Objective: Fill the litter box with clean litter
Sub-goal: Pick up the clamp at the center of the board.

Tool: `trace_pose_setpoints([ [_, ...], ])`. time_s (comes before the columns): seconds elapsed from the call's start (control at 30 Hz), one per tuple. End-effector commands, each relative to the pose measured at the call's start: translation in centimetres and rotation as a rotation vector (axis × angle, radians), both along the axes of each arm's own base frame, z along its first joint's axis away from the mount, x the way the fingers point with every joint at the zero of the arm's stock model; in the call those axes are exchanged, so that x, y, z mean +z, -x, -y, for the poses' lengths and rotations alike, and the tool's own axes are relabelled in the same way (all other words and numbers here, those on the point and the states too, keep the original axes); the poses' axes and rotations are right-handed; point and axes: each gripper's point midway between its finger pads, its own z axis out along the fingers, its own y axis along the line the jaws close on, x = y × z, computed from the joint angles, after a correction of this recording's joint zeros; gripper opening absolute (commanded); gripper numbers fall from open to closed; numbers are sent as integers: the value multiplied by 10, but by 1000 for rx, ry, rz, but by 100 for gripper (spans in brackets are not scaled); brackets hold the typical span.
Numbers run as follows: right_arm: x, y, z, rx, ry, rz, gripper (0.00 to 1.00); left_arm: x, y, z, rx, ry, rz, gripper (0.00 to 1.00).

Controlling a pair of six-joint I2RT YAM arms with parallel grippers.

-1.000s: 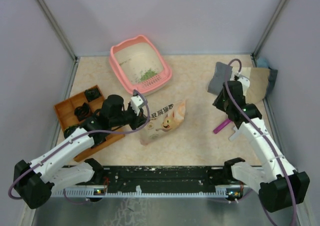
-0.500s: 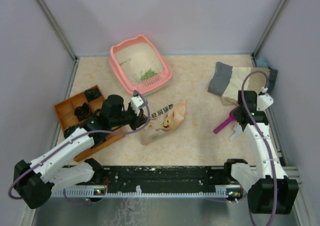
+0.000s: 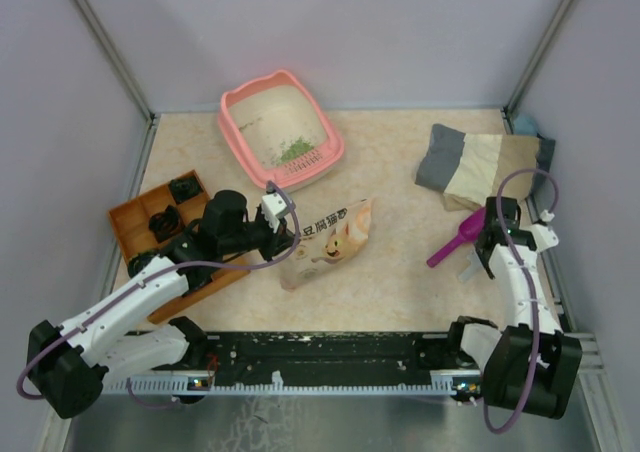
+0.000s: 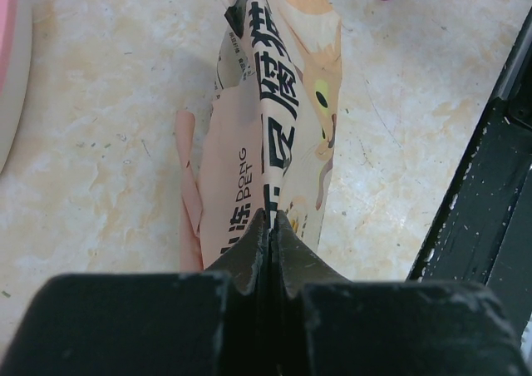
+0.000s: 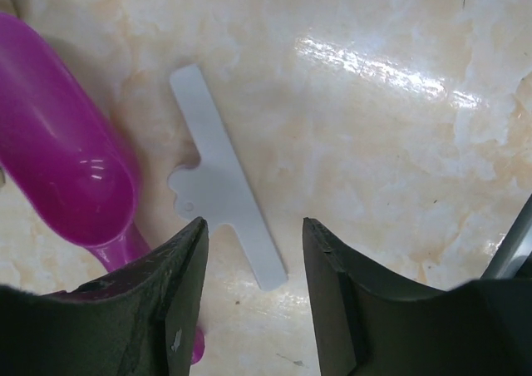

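Note:
The salmon-pink litter box stands at the back left with a small pile of green clean litter inside it. A beige printed paper bag lies mid-table, and my left gripper is shut on its near end. In the left wrist view the jaws pinch the bag's folded edge. My right gripper hangs open low over the table. In its wrist view a magenta scoop and a flat white plastic piece lie just ahead of the open gripper, with nothing between its fingers.
An orange compartmented tray with black items sits under my left arm. A grey and beige cloth bag lies at the back right. A black rail runs along the near edge. Walls close in both sides.
My right arm has pulled back from the grey and beige bag toward the near right, beside the scoop, and its jaws have opened wider. The left arm and paper bag have not moved.

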Motion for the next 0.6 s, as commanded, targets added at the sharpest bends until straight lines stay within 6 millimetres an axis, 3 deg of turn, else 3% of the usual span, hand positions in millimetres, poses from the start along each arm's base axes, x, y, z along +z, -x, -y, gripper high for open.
trace_pose_setpoints([
  [0.0,-8,-8,4,-91,-19,44,50,34,-8,11,-26,93,111,0],
  [0.57,-21,-39,24,-155,39,51,55,38,-7,9,-39,81,137,0],
])
